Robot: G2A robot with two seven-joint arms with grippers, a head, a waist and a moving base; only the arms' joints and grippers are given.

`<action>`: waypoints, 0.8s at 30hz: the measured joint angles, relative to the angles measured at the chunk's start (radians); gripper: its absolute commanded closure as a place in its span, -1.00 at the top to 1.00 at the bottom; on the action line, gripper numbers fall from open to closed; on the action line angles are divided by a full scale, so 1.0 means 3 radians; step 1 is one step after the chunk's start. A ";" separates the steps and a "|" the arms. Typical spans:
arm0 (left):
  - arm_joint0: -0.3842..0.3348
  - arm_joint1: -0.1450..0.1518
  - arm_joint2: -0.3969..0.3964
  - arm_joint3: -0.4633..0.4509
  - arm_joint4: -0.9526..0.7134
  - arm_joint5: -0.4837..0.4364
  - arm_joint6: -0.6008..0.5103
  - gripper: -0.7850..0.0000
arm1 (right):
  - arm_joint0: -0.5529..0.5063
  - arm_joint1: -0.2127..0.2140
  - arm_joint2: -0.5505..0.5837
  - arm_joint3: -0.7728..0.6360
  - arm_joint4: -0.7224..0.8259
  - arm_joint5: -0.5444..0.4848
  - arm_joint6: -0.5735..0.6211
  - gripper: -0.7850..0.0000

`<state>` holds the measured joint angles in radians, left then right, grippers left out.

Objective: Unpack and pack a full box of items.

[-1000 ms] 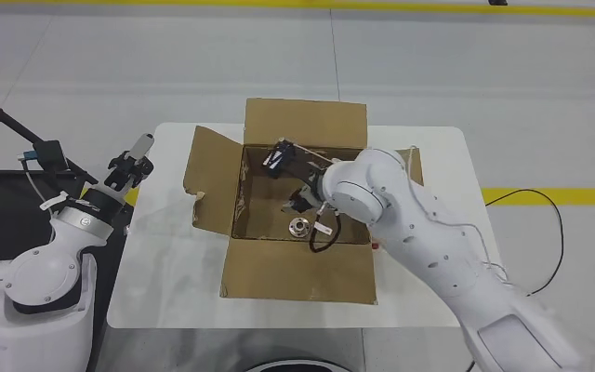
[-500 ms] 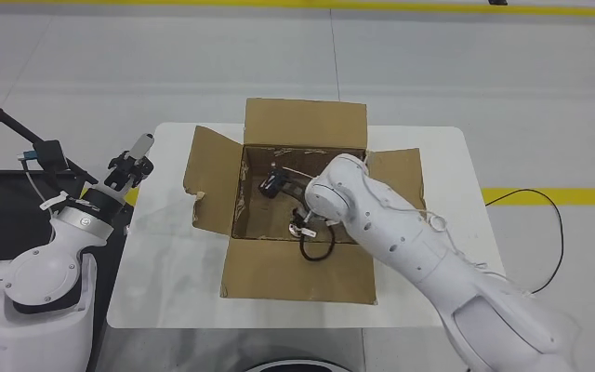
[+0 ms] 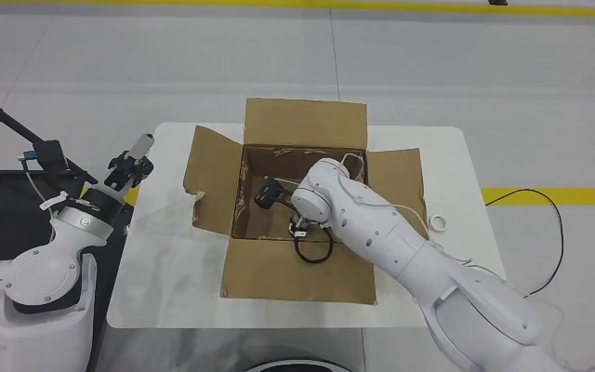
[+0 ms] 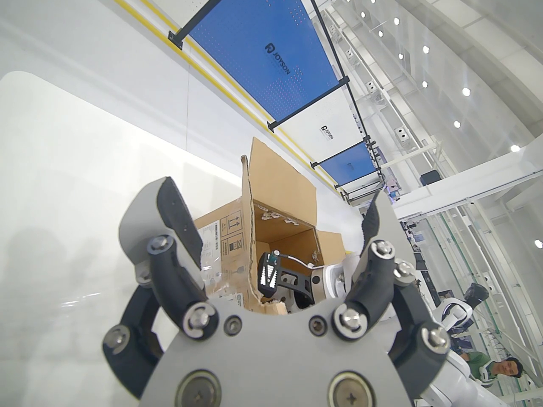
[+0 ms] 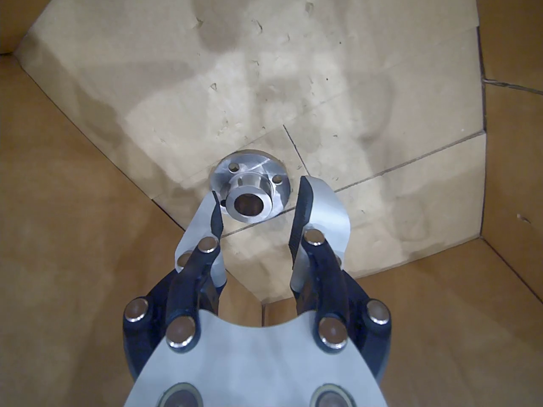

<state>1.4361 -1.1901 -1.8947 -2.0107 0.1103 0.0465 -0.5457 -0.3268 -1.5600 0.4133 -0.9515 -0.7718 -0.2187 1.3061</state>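
Where the right gripper point(image 5: 259, 205) hangs inside the open cardboard box point(image 3: 305, 119) at the worktop's point(image 3: 167, 279) middle, its jaws stand spread, one finger on either side of a metal flange hub point(image 5: 250, 190) that lies flat on the box floor, bore up; contact unclear. Left gripper point(image 4: 275, 209) sits at the worktop's left edge, jaws released, holding nothing. Small white ring point(image 3: 438, 222) lies near the right edge.
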 measured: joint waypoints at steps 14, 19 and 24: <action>0.0000 0.0000 0.0000 0.0000 0.0000 0.0000 0.0000 1.00 | 0.0028 -0.0166 -0.0048 0.0326 0.0013 -0.0122 -0.0058 -0.53; 0.0000 0.0000 0.0000 0.0000 0.0000 0.0000 0.0000 1.00 | 0.0036 -0.0190 -0.0028 0.0363 -0.0014 -0.0125 -0.0062 -1.00; 0.0000 0.0000 0.0000 0.0000 0.0000 0.0000 0.0000 1.00 | 0.0031 -0.0195 0.0004 0.0347 -0.0056 -0.0114 -0.0058 -1.00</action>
<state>1.4361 -1.1901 -1.8947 -2.0107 0.1103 0.0465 -0.5457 -0.3175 -1.6185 0.4145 -0.8474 -0.7887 -0.2529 1.2886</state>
